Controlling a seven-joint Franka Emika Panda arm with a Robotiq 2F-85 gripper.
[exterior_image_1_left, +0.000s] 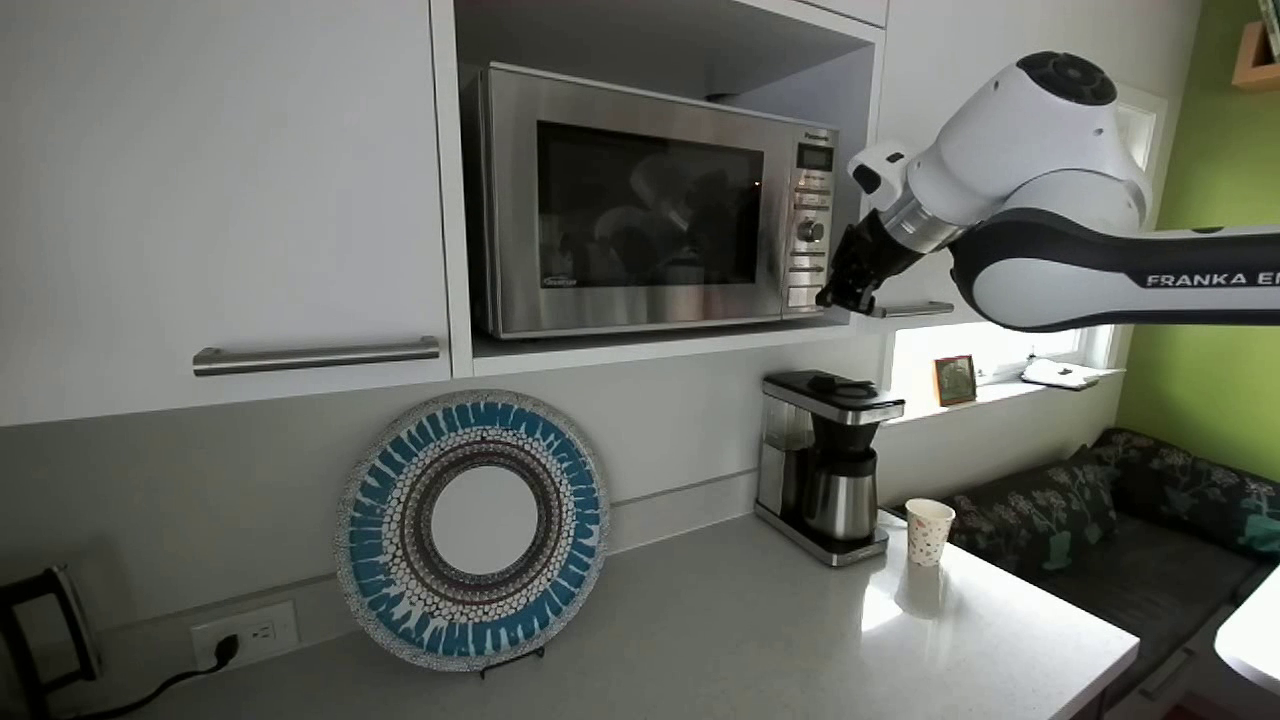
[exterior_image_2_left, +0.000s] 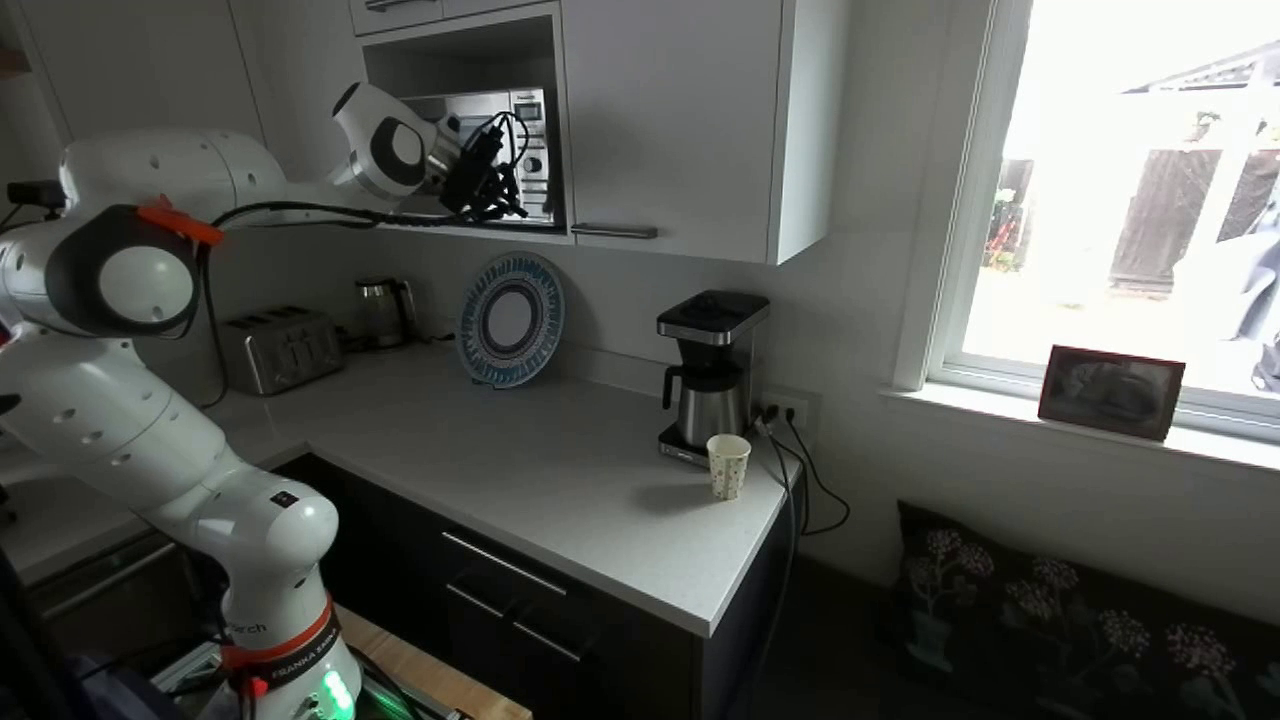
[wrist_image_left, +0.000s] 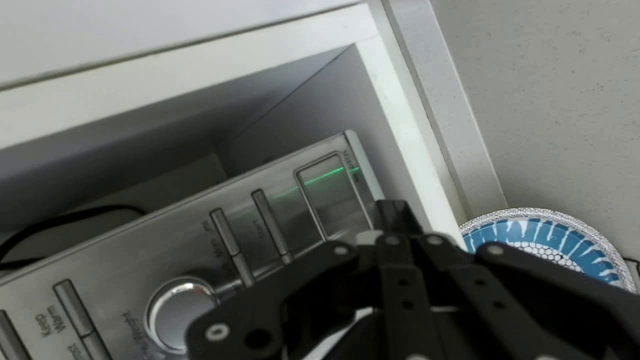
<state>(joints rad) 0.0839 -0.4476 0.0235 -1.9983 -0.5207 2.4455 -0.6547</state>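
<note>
In an exterior view, a steel microwave (exterior_image_1_left: 655, 200) sits in an open cabinet bay (exterior_image_1_left: 660, 350) above the pale tabletop (exterior_image_1_left: 720, 630); the black end effector (exterior_image_1_left: 845, 295) is at the lower corner of its control panel (exterior_image_1_left: 815, 185), contact unclear. In an exterior view, the white arm (exterior_image_2_left: 150, 415) extends toward that bay; a coffee maker (exterior_image_2_left: 712, 372) and paper cup (exterior_image_2_left: 728, 467) stand below. In the wrist view, the fingers (wrist_image_left: 405, 295) look closed, nothing visible between them; a round dial (wrist_image_left: 181, 312) protrudes. The microwave is probably heavy, stiff and slippery; the dial's rim seems the best hold.
</note>
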